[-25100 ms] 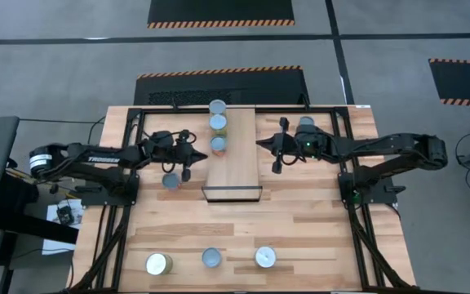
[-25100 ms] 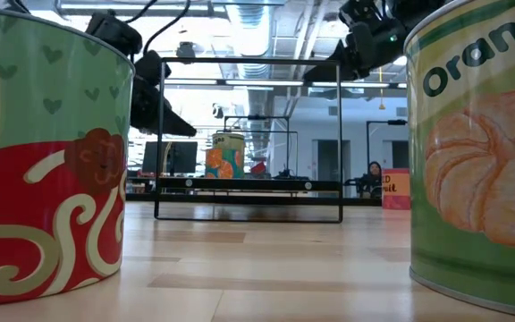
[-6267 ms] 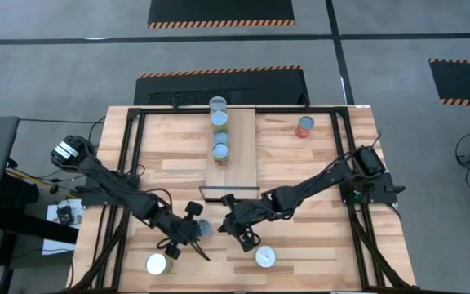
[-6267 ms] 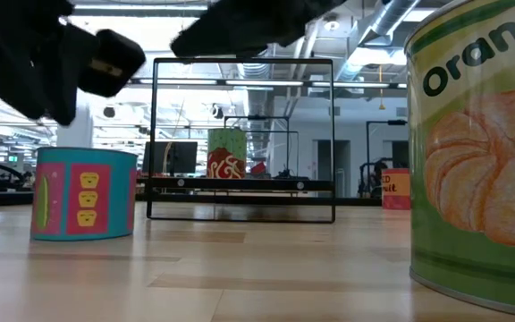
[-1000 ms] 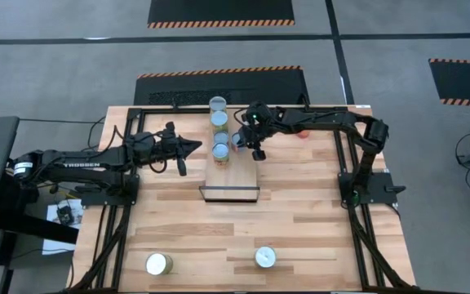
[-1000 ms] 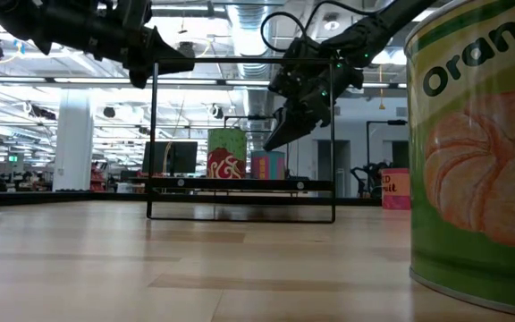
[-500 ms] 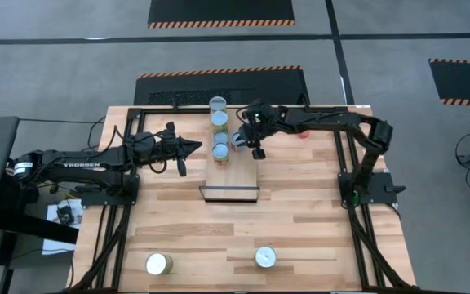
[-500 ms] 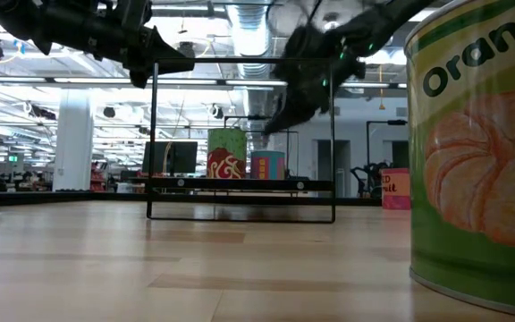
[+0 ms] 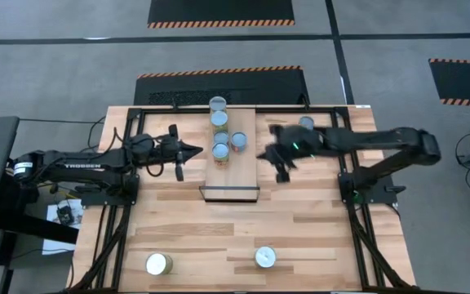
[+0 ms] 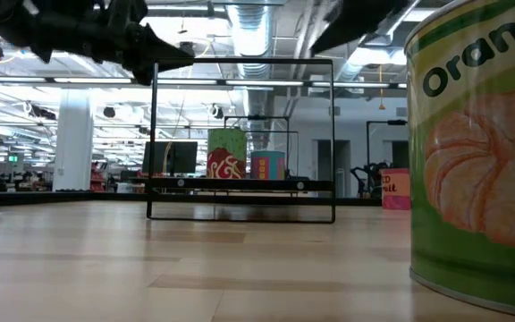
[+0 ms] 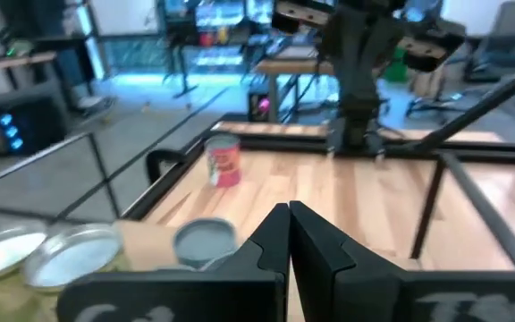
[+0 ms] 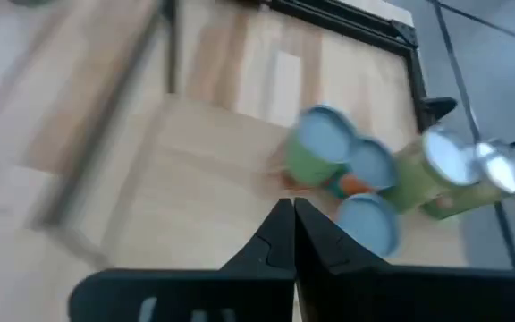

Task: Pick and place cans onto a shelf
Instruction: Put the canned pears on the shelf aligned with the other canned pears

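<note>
The shelf (image 9: 237, 173) is a narrow light-wood board in the middle of the table. A row of four cans (image 9: 219, 120) stands along its left side, with a blue-labelled can (image 9: 238, 141) beside them. It also shows in the low view (image 10: 268, 165). A red can (image 9: 305, 122) stands on the table at the far right. Two cans (image 9: 158, 263) (image 9: 265, 257) stand near the near edge. My left gripper (image 9: 196, 149) is shut and empty, just left of the shelf. My right gripper (image 9: 263, 155) is shut and empty, just right of the shelf.
A black frame (image 9: 129, 163) runs around the table's edges. The right arm's base (image 9: 364, 186) stands at the right edge. The can with the orange label (image 10: 477, 152) fills the right of the low view. Bare wood lies between the shelf and the near cans.
My right gripper has drawn back from the blue-labelled can on the shelf, going toward the table's right edge and a little toward the near edge. The can stays upright on the shelf beside the row.
</note>
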Robot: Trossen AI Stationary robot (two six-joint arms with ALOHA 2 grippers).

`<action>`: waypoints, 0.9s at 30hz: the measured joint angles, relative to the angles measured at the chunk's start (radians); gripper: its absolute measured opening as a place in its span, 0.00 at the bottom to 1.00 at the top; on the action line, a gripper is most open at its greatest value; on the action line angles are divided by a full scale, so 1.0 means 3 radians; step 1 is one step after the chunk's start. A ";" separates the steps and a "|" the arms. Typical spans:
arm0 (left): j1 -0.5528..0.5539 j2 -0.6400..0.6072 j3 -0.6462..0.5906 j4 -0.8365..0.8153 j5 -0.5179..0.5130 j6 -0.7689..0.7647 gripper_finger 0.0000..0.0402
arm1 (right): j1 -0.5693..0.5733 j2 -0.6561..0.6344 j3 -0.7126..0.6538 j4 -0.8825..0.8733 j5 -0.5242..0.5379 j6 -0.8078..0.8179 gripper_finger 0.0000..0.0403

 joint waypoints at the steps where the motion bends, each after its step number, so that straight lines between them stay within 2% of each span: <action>1: -0.0001 0.0000 -0.0097 0.0155 0.0048 -0.0003 0.00 | 0.0151 -0.0081 -0.0040 -0.0045 0.0103 0.0159 0.02; 4: -0.0001 0.0002 -0.0361 0.0621 0.0179 -0.0106 0.00 | 0.0653 -0.0174 -0.0069 -0.0225 0.0403 0.0711 0.02; 7: -0.0001 0.0001 -0.0557 0.0828 0.0267 -0.0205 0.00 | 0.1160 -0.0121 -0.0072 -0.0309 0.0638 0.1197 0.05; 12: -0.0001 0.0000 -0.0628 0.0956 0.0247 -0.0243 0.00 | 0.1767 0.0140 -0.0072 -0.0290 0.0663 0.2187 0.08; 18: -0.0130 0.0001 -0.0628 0.0927 0.0277 -0.0235 0.00 | 0.2105 0.0475 -0.0073 -0.0288 0.0541 0.3284 0.14; 23: -0.0286 0.0001 -0.0628 0.0920 0.0291 -0.0123 0.00 | 0.2232 0.0727 -0.0019 -0.0297 0.0510 0.3540 0.23; 27: -0.0547 -0.0008 -0.0544 0.0619 0.0671 -0.0094 0.00 | 0.2301 0.0878 0.0187 -0.0417 0.0502 0.3375 0.30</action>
